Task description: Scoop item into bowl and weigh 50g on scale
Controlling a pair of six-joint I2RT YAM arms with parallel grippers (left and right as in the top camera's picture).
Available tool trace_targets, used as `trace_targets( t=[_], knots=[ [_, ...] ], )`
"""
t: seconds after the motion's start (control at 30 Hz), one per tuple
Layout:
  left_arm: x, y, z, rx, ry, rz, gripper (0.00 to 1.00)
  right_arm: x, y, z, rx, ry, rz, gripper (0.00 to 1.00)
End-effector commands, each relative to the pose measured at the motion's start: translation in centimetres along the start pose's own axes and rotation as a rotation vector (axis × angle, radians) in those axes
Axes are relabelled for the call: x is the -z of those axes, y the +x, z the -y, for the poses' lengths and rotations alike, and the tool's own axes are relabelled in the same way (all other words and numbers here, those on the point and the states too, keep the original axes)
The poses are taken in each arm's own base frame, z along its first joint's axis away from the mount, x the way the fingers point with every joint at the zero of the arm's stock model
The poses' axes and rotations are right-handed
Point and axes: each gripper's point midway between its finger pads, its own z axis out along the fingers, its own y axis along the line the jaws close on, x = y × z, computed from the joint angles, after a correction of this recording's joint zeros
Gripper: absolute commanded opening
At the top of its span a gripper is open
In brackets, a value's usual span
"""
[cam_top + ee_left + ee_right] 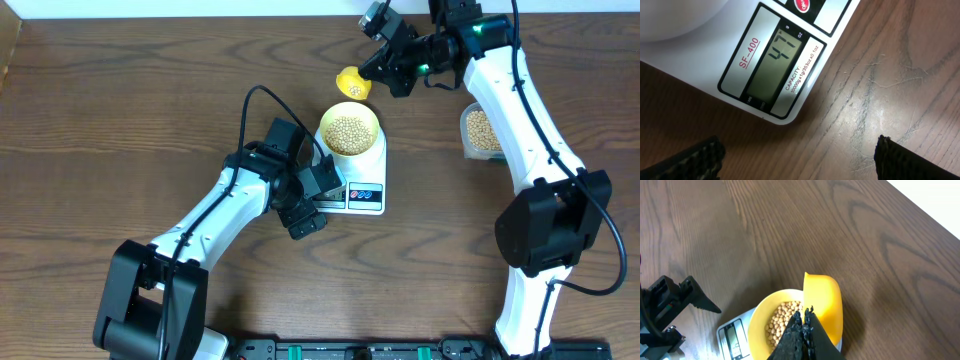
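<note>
The pale yellow bowl (349, 131) stands on the white scale (367, 188), holding a heap of tan beans (348, 133). In the left wrist view the scale's display (776, 65) reads 47. My left gripper (305, 205) hovers open over the table at the scale's front left corner, its fingers (699, 159) wide apart and holding nothing. My right gripper (388, 68) is shut on the yellow scoop (351, 83), held just beyond the bowl's far rim. From the right wrist, the scoop (826, 302) is tipped on edge above the bowl (760, 327) and beans (780, 321).
A clear tub (481, 131) with more beans sits to the right of the scale, partly under the right arm. The left arm reaches in from the lower left. Bare wooden table (120, 120) lies to the left and behind.
</note>
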Motion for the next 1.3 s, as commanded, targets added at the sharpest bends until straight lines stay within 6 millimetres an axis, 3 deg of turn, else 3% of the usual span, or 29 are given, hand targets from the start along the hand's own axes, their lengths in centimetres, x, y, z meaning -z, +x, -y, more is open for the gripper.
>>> trace_targets(
  t=[0.0,1.27],
  knots=[
    [-0.32,0.40,0.15,-0.014,0.006,-0.016,0.98,1.01,-1.19,-0.23,0.013,0.011,0.029,0.01],
    [-0.32,0.41,0.14,-0.014,0.005,-0.016,0.98,1.02,-0.92,0.15,0.013,0.033,0.013,0.01]
  ],
)
